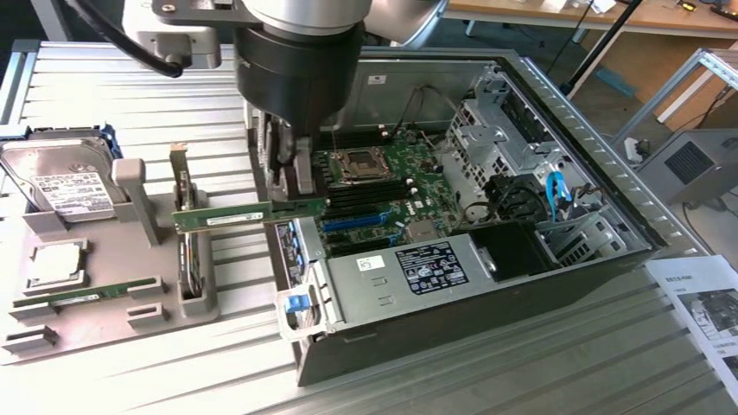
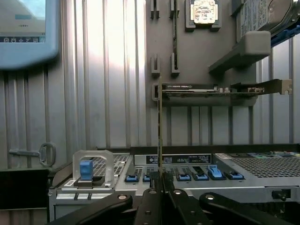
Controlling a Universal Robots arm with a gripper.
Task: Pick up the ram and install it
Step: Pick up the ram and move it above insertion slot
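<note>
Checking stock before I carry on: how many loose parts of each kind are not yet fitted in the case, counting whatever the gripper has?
ram: 2, the held ram in the gripper and the spare ram on the tray
hard drive: 1
processor: 1
expansion card: 1
Total: 5

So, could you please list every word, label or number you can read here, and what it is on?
No text can be read with confidence.
Label on the hard drive: too small to read.
Label on the power supply: blurred.
Heading on the printed sheet: blurred.
Sticker on the ram held in the gripper: unreadable.
</note>
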